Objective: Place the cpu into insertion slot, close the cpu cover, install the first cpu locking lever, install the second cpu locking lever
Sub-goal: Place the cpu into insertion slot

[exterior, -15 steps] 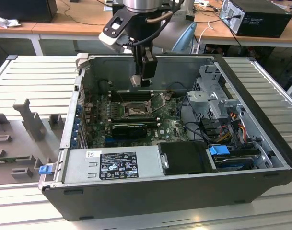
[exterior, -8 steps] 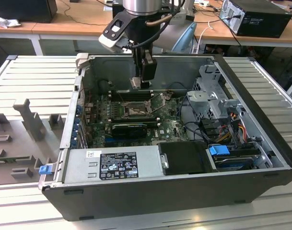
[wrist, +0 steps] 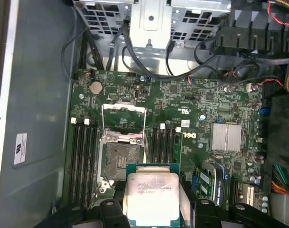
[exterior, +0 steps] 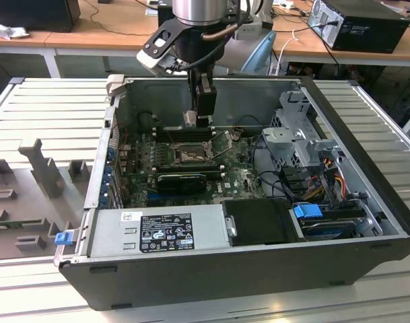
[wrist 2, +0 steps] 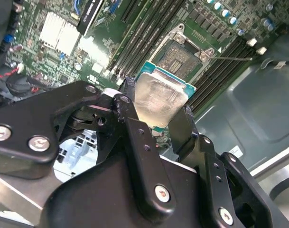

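Observation:
My gripper (exterior: pixel 195 120) hangs inside the open computer case, shut on the cpu (exterior: pixel 190 118). The cpu (wrist: pixel 151 194) is a flat square chip with a silver face and green edges, pinched at two opposite sides by the black fingers (wrist 2: pixel 131 121). It hovers above the motherboard, a little off to one side of the insertion slot (wrist: pixel 119 159). That square black socket (wrist 2: pixel 181 58) lies bare with nothing in it. The cpu cover (wrist: pixel 123 109), a thin silver frame, is swung open away from the socket. A thin wire lever (wrist 2: pixel 232 58) sticks out beside the socket.
Long black memory slots (wrist: pixel 82 156) flank the socket on both sides. A silver heatsink (wrist: pixel 226 137) sits on the board. The drive cage (exterior: pixel 295 145) with cables and the power supply (exterior: pixel 161 229) fill the case's other parts. Grey case walls (exterior: pixel 211 84) surround the board.

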### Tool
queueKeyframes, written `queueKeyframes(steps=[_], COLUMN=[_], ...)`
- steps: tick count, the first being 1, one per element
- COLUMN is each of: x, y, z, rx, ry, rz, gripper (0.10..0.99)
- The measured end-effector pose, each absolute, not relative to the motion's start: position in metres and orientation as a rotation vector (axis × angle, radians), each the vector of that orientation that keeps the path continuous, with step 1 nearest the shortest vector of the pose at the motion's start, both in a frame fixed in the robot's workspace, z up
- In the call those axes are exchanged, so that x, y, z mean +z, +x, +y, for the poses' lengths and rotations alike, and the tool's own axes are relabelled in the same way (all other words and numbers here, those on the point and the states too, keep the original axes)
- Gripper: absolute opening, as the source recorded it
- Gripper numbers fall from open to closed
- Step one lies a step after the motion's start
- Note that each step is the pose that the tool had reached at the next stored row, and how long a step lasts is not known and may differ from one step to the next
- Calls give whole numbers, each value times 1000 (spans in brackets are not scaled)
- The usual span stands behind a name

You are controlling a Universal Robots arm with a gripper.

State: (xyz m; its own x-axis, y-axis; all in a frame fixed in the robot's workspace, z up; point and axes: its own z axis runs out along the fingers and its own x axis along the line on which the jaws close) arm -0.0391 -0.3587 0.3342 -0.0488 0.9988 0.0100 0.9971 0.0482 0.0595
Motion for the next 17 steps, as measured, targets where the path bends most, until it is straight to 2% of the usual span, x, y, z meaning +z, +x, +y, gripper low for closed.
queueKeyframes(steps=[17], x=[309], y=[-39], z=[-358], rx=[77], ry=[2147], rz=[2245], gripper=[525])
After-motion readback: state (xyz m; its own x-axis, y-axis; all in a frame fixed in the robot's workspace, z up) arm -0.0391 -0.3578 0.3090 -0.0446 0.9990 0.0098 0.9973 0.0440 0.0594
